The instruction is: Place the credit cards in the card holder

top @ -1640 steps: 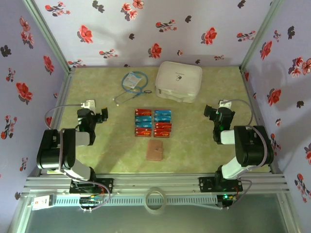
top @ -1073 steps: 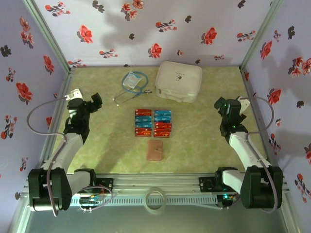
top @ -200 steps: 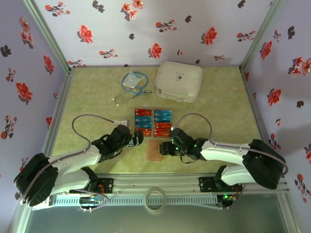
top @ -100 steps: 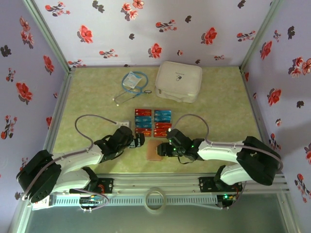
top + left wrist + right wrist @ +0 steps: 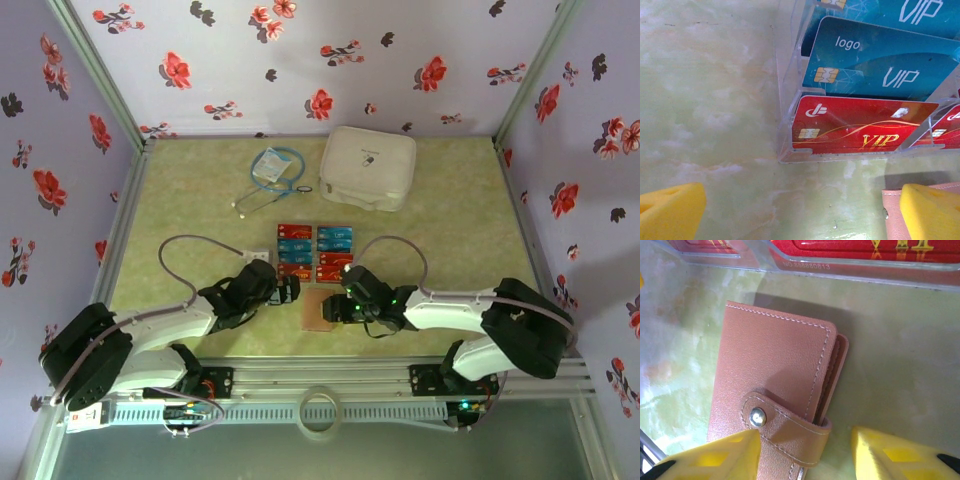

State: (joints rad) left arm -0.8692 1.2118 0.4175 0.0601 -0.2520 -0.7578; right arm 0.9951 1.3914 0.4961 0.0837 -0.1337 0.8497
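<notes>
Several cards (image 5: 316, 252) stand in a clear rack (image 5: 785, 125) on the surface (image 5: 450, 230). The holder (image 5: 775, 375) lies flat at its 6 o'clock, snapped shut. The right hand (image 5: 805, 455) straddles it, jaws apart. The left hand (image 5: 800, 210) gapes empty at its 10 o'clock. It looks like soft, light leather, probably best pinched by the long edges.

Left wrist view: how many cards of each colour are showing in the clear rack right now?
Red plastic VIP cards: 2 (one cut off at the right edge)
Blue plastic VIP cards: 2
Total: 4
</notes>
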